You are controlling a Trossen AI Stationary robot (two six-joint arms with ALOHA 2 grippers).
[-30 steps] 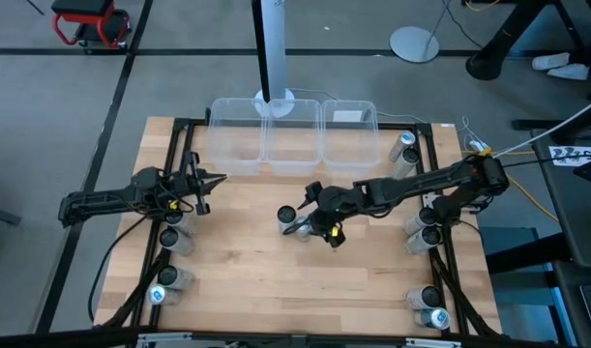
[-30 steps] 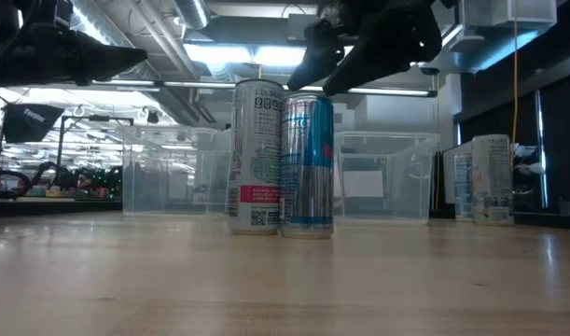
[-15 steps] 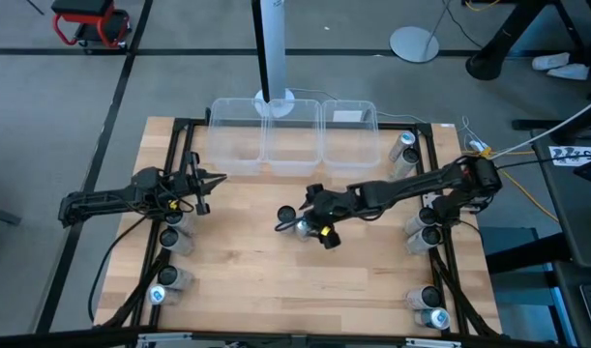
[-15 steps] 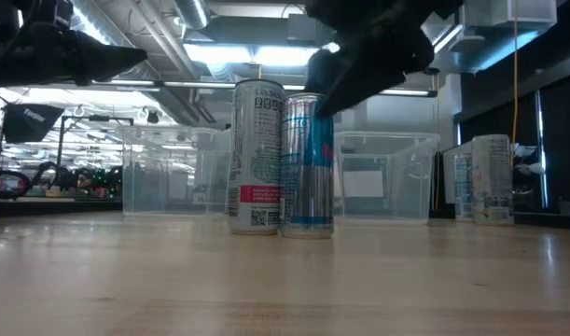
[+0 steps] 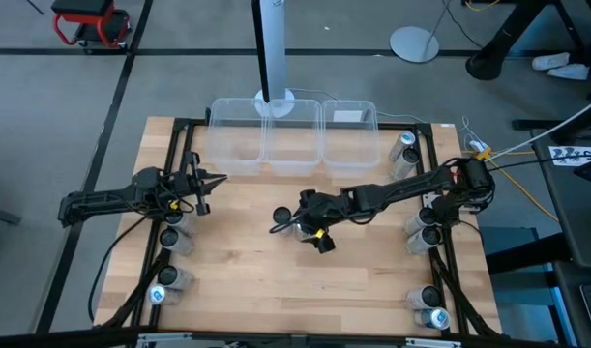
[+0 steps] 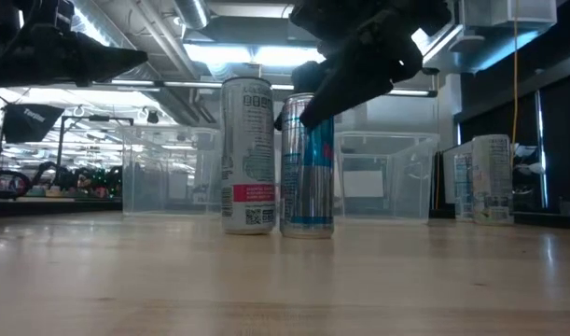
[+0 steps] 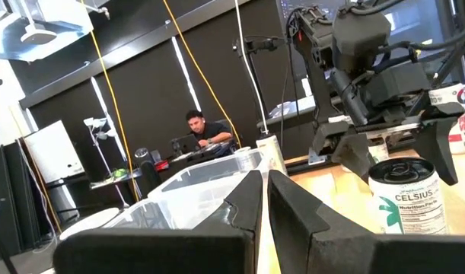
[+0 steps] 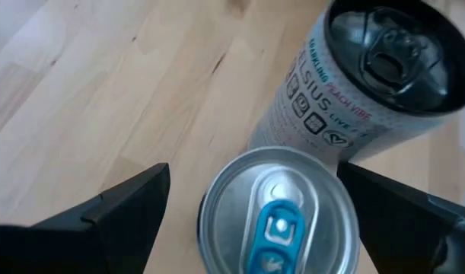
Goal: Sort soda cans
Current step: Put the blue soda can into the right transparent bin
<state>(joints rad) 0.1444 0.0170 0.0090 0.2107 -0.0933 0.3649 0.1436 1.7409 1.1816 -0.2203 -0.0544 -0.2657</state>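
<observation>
My right gripper hangs over the middle of the wooden table, its jaws spread as wide as they go and holding nothing, one finger on either side of the blue-topped can directly beneath it. That can stands upright, just beside the taller white Celsius can with the dark top, the two nearly touching. Both stand in front of the row of clear bins at the table's far edge. More soda cans wait along the table's sides: a few by the left rail, others by the right rail and two near the bins' right end. My left gripper rests above the table's left side with its jaws shut tight on nothing, well apart from the two middle cans.
</observation>
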